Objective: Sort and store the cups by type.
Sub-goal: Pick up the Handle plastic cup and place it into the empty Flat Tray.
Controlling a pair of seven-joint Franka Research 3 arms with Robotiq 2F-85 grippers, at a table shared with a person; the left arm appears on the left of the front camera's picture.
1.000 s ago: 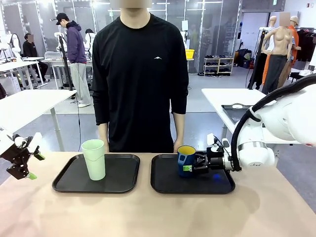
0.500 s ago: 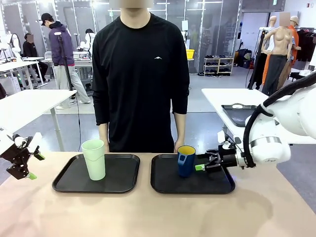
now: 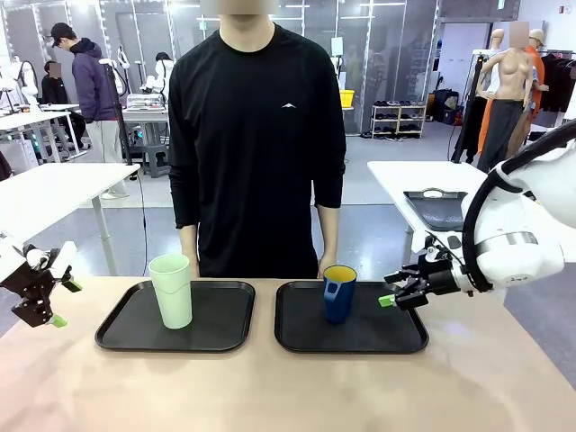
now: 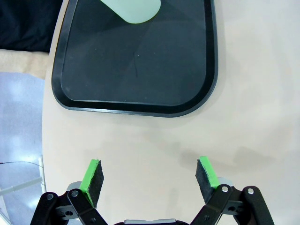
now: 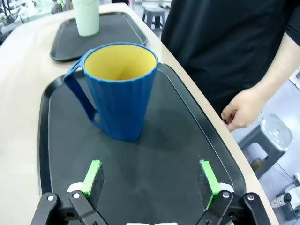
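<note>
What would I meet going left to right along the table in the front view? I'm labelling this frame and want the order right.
Left end effector → mint-green tumbler on the left tray → blue mug on the right tray → right end effector, open.

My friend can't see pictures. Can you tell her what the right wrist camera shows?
A blue mug, yellow inside, stands upright on a black tray, just ahead of the open right claw, which isn't touching it. A person's hand rests by the tray's edge, and a green cup stands on another tray farther off.
</note>
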